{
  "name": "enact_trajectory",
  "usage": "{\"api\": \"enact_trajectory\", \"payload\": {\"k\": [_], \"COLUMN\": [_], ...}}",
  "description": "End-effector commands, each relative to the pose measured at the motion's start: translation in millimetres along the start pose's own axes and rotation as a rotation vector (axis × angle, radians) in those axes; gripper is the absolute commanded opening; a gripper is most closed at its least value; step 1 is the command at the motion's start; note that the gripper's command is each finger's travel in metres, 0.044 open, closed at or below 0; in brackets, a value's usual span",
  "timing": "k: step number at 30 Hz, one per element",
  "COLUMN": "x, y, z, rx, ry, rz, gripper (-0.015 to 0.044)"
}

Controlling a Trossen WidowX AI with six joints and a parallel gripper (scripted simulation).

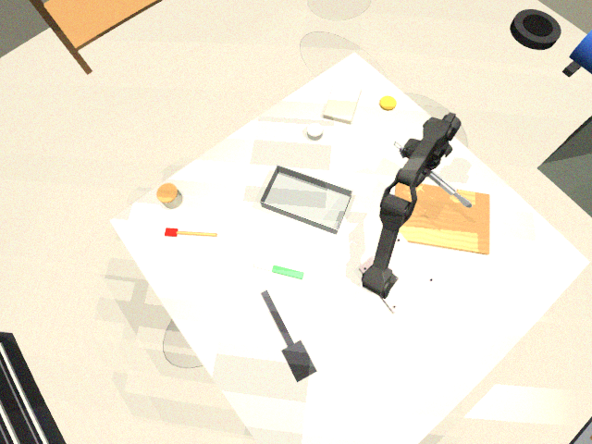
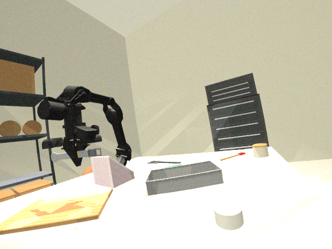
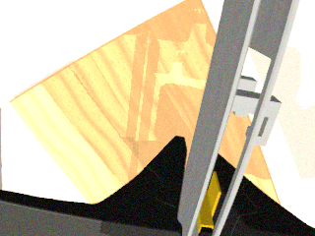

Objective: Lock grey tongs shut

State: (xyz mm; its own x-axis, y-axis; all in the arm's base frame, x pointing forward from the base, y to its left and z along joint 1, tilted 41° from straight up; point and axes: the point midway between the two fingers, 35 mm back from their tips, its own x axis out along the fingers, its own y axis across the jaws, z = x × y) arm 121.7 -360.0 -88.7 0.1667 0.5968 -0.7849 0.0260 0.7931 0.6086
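The hand pinches the grey tongs across both arms, raised beside and partly over the board. They look like light, stiff, slippery metal; mid-arm seems a sound hold, though the long ends could swivel.
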Motion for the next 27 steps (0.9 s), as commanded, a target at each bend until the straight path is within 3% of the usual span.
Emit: {"api": "enact_trajectory", "payload": {"k": [1, 15, 27], "x": [0.8, 10.3, 13.5], "y": [-7.3, -15.4, -15.0], "z": [-32.8, -141.9, -146.4], "rx": [-0.072, -0.35, -0.365], "ry": [0.005, 0.003, 0.041], "rz": [0.002, 0.02, 0.026], "gripper": [-0.015, -0.015, -0.015]}}
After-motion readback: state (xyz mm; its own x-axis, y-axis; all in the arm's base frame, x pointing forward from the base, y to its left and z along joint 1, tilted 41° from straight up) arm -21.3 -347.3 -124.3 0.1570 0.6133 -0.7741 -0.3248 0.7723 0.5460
